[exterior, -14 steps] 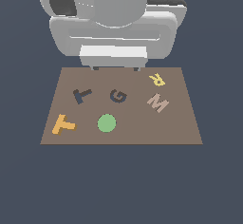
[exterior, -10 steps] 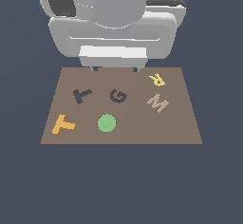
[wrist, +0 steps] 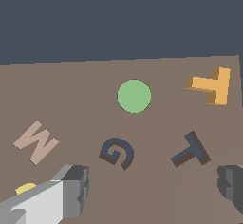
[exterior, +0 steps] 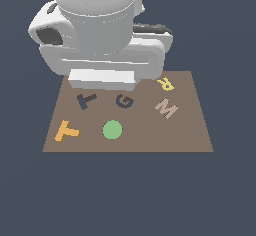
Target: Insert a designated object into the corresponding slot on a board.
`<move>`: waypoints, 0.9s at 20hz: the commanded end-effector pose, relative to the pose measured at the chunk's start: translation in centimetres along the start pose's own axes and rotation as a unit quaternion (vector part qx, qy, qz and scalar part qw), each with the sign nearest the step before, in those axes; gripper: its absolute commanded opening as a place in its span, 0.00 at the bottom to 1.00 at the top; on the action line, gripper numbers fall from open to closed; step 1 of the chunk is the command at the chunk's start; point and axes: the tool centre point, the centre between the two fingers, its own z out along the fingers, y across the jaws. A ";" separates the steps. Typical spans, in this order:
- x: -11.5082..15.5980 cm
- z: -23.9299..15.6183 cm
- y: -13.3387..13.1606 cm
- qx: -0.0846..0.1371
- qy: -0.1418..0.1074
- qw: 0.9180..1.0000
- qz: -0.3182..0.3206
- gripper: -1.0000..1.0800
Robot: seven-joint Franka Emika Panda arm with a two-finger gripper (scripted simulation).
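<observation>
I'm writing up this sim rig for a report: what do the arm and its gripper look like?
The arm is a bulky, glossy white shell with rounded links, a dark oval inset on one side and a black strip along its upper edge. The gripper has a pale grey body and blocky dark grey fingers. No cables or lettering show.

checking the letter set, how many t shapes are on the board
2. An orange T block lies near the board's corner at the exterior view's left, beside the green disc. A dark T slot sits just behind it, next to the G.
</observation>
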 end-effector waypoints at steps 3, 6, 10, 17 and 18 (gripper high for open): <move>1.5 2.3 2.3 0.001 -0.002 1.000 0.013 0.96; 2.6 4.1 4.2 0.002 -0.004 1.000 0.023 0.96; 4.2 6.8 6.8 0.004 -0.006 0.999 0.038 0.96; 6.3 10.1 10.4 0.006 -0.010 0.998 0.057 0.96; 6.5 10.5 10.7 0.007 -0.010 0.998 0.059 0.96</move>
